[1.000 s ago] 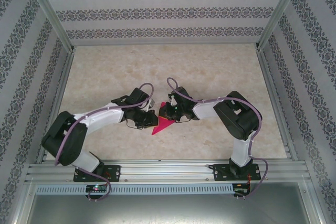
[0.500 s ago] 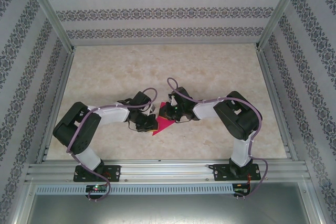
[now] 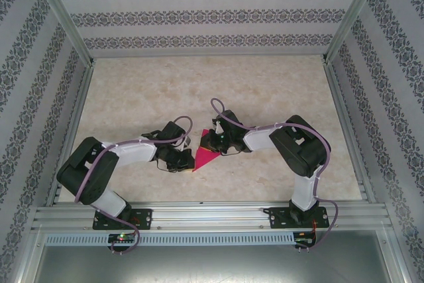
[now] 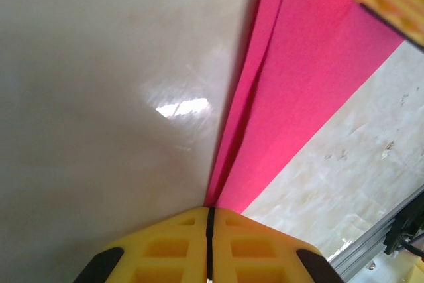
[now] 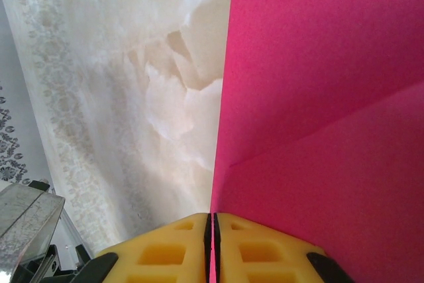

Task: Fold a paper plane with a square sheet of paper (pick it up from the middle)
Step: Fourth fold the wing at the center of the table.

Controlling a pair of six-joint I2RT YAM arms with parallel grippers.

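Seeing folded pink paper point(image 3: 206, 158) flat on the table point(image 3: 278, 97) | I read left gripper point(image 4: 209, 218) clenched on its 7 o'clock tip | right gripper point(image 5: 213, 222) clenched on its 12 o'clock edge

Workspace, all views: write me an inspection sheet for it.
Surface: pale marbled table, glossy.
Job's things: pink paper sheet, partly folded and creased, between the two grippers.
Clutter: nothing seen.
Grippers: left gripper shut on the paper's folded edge; right gripper shut on another edge.
Cables: purple cables, loops standing up near the paper.
Surroundings: patterned walls; aluminium rail at the near edge.
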